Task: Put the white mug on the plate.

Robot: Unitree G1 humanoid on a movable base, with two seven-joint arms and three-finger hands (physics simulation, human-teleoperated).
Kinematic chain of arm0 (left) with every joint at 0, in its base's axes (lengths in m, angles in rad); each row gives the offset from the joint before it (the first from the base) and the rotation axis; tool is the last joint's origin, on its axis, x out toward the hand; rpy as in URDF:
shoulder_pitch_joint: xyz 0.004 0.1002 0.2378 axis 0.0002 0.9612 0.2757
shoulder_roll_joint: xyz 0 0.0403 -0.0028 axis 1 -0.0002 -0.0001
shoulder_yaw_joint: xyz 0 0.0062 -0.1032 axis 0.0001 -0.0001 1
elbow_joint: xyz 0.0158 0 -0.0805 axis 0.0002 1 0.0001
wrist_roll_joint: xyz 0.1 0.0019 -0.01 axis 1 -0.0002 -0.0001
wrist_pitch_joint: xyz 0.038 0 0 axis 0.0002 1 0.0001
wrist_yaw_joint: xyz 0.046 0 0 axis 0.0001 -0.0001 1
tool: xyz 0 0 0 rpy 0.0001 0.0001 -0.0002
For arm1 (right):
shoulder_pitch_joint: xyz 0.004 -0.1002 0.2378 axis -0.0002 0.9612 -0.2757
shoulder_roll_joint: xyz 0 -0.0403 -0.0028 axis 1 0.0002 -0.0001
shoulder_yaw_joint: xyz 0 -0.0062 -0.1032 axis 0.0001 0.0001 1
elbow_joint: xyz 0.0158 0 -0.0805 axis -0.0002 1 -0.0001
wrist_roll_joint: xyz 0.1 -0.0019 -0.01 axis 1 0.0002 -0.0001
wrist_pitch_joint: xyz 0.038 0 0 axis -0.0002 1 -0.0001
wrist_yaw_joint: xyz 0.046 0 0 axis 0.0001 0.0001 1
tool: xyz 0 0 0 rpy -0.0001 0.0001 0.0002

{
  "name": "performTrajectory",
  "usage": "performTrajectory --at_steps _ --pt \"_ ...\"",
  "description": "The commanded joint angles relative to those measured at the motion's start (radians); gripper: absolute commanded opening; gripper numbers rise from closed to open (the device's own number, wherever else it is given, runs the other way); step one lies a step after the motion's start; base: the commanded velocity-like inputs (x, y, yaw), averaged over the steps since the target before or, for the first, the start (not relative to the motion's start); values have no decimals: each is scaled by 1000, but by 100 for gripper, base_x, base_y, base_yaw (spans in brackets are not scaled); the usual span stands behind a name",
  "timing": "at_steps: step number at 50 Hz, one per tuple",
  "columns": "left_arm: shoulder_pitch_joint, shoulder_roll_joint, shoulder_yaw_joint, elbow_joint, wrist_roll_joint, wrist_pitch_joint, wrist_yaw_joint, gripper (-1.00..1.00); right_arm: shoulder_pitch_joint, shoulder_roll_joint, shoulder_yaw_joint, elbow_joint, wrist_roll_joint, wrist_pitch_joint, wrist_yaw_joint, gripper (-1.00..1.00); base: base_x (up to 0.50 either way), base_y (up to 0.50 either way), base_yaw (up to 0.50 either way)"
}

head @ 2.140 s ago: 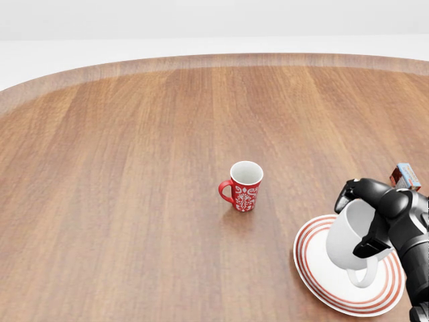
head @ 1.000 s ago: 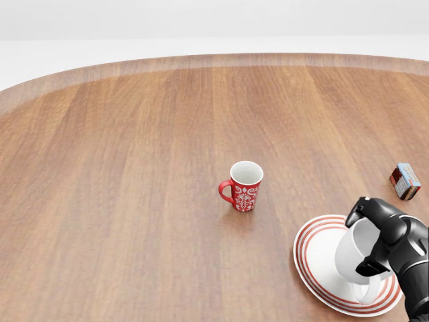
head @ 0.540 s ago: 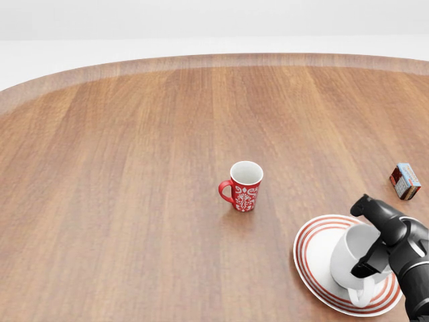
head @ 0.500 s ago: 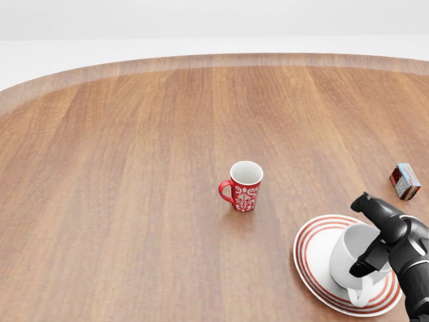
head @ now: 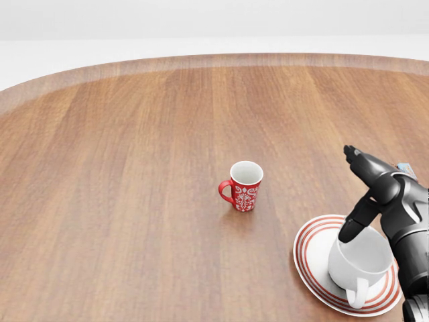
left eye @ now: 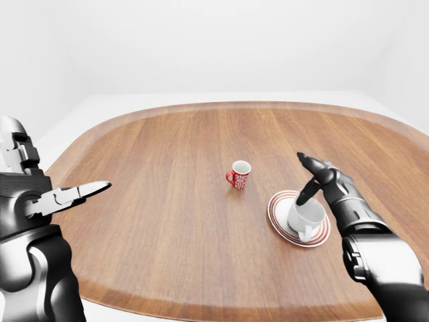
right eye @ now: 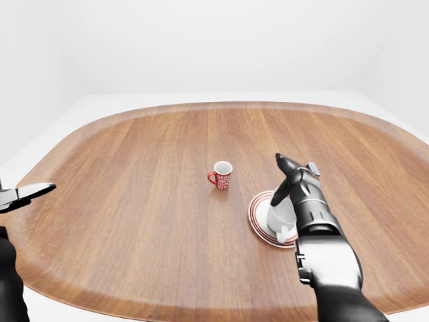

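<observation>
The white mug (head: 359, 263) stands upright on the red-ringed plate (head: 314, 248) at the lower right of the head view, its handle towards the bottom edge. My right hand (head: 357, 194) is open just above the mug's rim: one finger stretches up-left and another (head: 350, 227) hangs down at the rim. The fingers do not close on the mug. My left hand (left eye: 67, 196) shows at the left of the left-eye view, open and held over the table's left edge, holding nothing.
A red patterned mug (head: 244, 186) stands mid-table, left of the plate and well apart from it. A small red and blue box (head: 405, 166) peeks out behind my right hand. The round wooden table (head: 134, 168) spreads wide to the left.
My right hand lowered the white mug onto the plate, let go and opened, and its fingers rose above the rim. The mug now stands upright. The camera has not moved.
</observation>
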Motion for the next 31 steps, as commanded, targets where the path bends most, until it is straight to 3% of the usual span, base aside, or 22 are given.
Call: performTrajectory --at_steps 1,5,10,20,26,31 --pt "1 -2 -2 1 3 0 -1 100 -107 7 -20 -517 -51 0 266 100 0 0 0" --pt "2 -4 -5 1 6 0 -1 100 -123 13 -17 -827 -190 0 447 100 0 0 0" --pt "4 -6 -4 1 6 0 -4 100 -171 48 -41 -960 -315 0 447 100 0 0 0" --pt "3 -5 -3 5 6 0 -5 100 -194 53 -78 -951 -283 0 447 100 0 0 0" --pt "2 -4 -4 2 6 0 -4 100 -243 17 -95 -971 -257 0 363 100 0 0 0" --pt "2 -3 -2 -3 2 0 -2 100 -268 11 -87 -981 -263 0 372 100 0 0 0"
